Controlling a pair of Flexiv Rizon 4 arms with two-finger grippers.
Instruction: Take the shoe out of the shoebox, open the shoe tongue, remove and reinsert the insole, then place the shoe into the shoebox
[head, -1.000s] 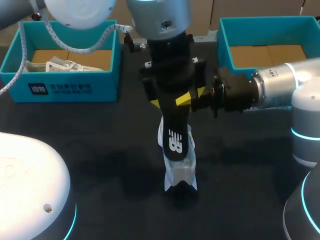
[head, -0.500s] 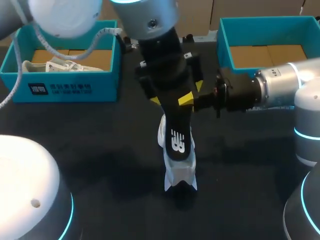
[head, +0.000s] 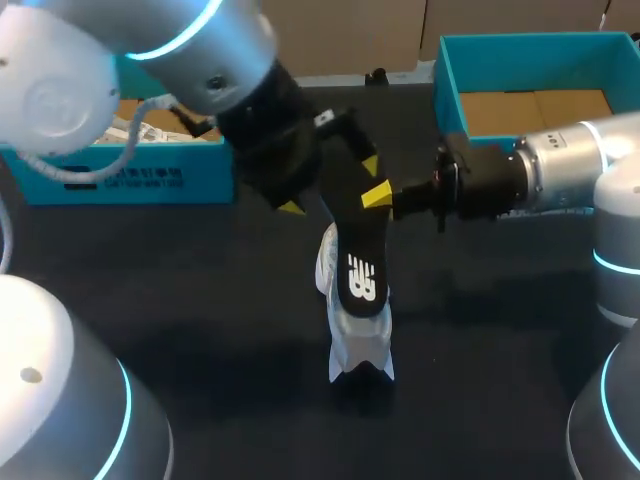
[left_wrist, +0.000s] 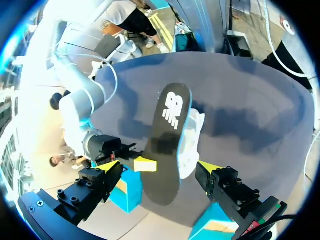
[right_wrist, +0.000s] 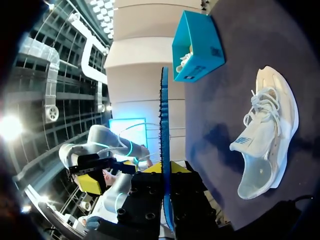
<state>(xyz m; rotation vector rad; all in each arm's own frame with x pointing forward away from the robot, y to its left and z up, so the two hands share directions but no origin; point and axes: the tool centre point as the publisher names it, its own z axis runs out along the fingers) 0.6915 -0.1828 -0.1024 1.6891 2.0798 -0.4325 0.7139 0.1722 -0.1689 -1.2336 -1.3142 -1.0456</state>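
Black foam with a white logo: we are looking at the insole (head: 358, 252), hanging just above the middle of the head view. Its top end is up by the grippers and its logo end is pointing down over the shoe (head: 358, 345). Whether that low end is touching the shoe, we cannot tell.

Our right gripper (head: 379, 196), coming in from the right edge, is pinching the insole's upper end flat between its two yellow tips. In the right wrist view we are seeing the insole edge-on, clamped between the fingers and standing straight out ahead of them. Our left gripper (left_wrist: 161, 166) is spread wide, one finger on each side of the insole with clear gaps, gripping nothing.

We are judging this insole to be very light, thin and bendy. It is showing fairly straight from a hold at one end, but it will likely flop or curl if pushed on its tip. The fabric face should be giving good friction, so a modest pinch is enough; squeezing hard would only dent the foam. The best hold for feeding it back looks to be near one end, across the flat faces, with the second claw guiding the edges midway.

The shoe is lying in the lower middle of the head view on the dark table (head: 200, 300), pale and soft-sided. The teal shoebox (head: 448, 95) is sitting at upper right, and a second shoebox (head: 160, 185) at upper left.
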